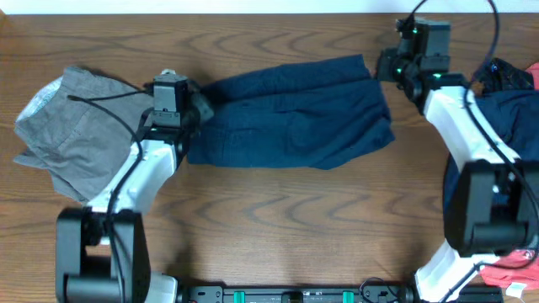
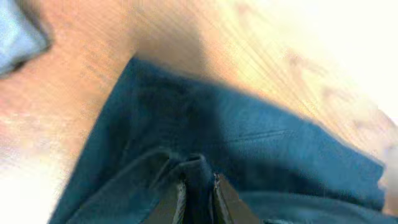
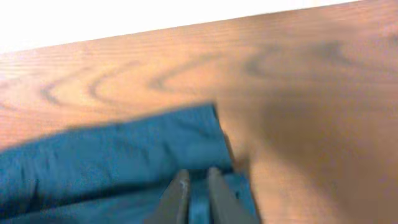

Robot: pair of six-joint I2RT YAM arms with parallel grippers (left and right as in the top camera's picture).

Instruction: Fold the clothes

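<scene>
Dark navy blue shorts are held up between my grippers over the middle of the table. My left gripper is shut on a pinch of their left edge; in the left wrist view the cloth bunches between the fingers. My right gripper is shut on their right top corner; the right wrist view shows the cloth gripped between the fingers. A grey garment lies at the far left. A red garment lies at the lower right edge.
More navy cloth lies in a pile at the right edge behind my right arm. The table's far edge runs along the top of the overhead view.
</scene>
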